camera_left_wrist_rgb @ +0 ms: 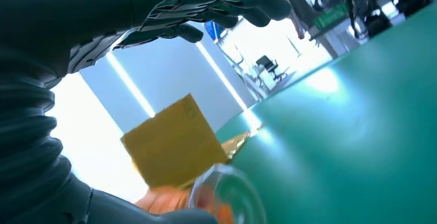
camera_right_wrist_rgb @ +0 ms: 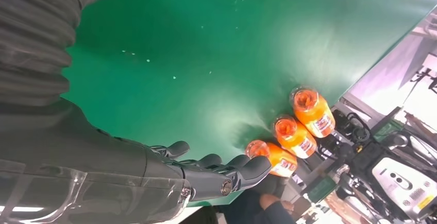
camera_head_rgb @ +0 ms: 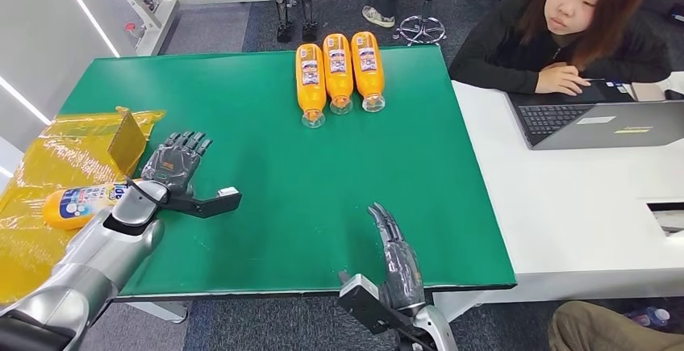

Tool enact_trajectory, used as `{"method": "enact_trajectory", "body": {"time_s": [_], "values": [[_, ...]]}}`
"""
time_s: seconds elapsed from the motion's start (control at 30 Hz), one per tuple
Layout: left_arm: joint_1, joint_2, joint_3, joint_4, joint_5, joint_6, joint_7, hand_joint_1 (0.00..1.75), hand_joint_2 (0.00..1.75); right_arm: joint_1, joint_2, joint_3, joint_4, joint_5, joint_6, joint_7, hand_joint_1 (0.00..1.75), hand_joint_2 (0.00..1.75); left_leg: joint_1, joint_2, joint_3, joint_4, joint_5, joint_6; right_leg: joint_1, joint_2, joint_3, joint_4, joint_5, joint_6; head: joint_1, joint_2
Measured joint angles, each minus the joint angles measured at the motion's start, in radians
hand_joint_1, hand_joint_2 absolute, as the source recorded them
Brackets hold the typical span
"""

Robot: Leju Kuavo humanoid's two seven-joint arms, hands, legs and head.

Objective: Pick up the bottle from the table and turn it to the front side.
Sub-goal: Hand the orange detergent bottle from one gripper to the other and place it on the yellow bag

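Note:
An orange bottle [camera_head_rgb: 77, 204] with a blue and white label lies on its side on the yellow plastic bag [camera_head_rgb: 48, 165] at the table's left edge. My left hand [camera_head_rgb: 173, 165] hovers flat just right of it, fingers spread, holding nothing. The left wrist view shows that bottle's clear cap [camera_left_wrist_rgb: 227, 195] below my left hand [camera_left_wrist_rgb: 206, 2]. Three orange bottles [camera_head_rgb: 339, 73] lie side by side at the far middle of the green table [camera_head_rgb: 323, 173], also seen as bottles [camera_right_wrist_rgb: 293, 136] past my right hand [camera_right_wrist_rgb: 206, 175]. My right hand [camera_head_rgb: 395, 262] is open near the front edge.
A yellow card [camera_head_rgb: 127, 139] stands up on the bag beside my left hand. A person sits at the white desk [camera_head_rgb: 581, 206] on the right with a laptop [camera_head_rgb: 601, 121]. The middle of the green mat is bare.

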Motion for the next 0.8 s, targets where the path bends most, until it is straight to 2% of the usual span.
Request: {"method": "enact_trajectory", "body": {"time_s": [0.2,0.4,0.5,0.57,0.67,0.8], "values": [[0.001,-0.004,0.023,-0.032,-0.01,0.064,-0.03,0.0,1.75,0.006,-0.002,-0.002,0.0,-0.017,-0.019,-0.001,0.0,1.75,0.0,0.0,0.0,0.0,0.0,0.0,0.0,0.0,0.0,0.0,0.0,0.0,0.0,0.0],[0.01,-0.011,0.053,-0.084,0.012,0.077,-0.072,0.0,1.75,0.016,-0.005,-0.007,-0.002,-0.019,-0.029,0.0,0.0,1.75,0.0,0.0,0.0,0.0,0.0,0.0,0.0,0.0,0.0,0.0,0.0,0.0,0.0,0.0],[0.027,-0.022,0.075,-0.125,0.098,0.071,-0.155,0.0,1.75,0.023,-0.006,-0.008,-0.008,-0.02,-0.04,0.004,0.0,1.75,0.0,0.0,0.0,0.0,0.0,0.0,0.0,0.0,0.0,0.0,0.0,0.0,0.0,0.0],[0.054,-0.037,0.102,-0.181,0.226,0.031,-0.258,0.0,1.75,0.03,-0.007,-0.014,-0.016,-0.018,-0.053,0.009,0.0,1.75,0.0,0.0,0.0,0.0,0.0,0.0,0.0,0.0,0.0,0.0,0.0,0.0,0.0,0.0],[0.12,-0.063,0.139,-0.309,0.484,-0.089,-0.408,0.0,1.75,0.042,-0.01,-0.032,-0.04,-0.014,-0.071,0.018,0.0,1.75,-0.001,0.0,0.0,0.0,0.0,0.0,0.0,0.0,0.0,0.0,0.0,0.0,0.0,0.0],[0.216,-0.106,0.154,-0.483,0.857,-0.336,-0.539,0.0,1.75,0.064,-0.019,-0.071,-0.09,0.004,-0.094,0.024,0.0,1.75,-0.001,0.0,-0.001,0.0,-0.001,0.001,-0.001,0.0,0.0,-0.001,0.0,0.001,0.0,0.0]]}}
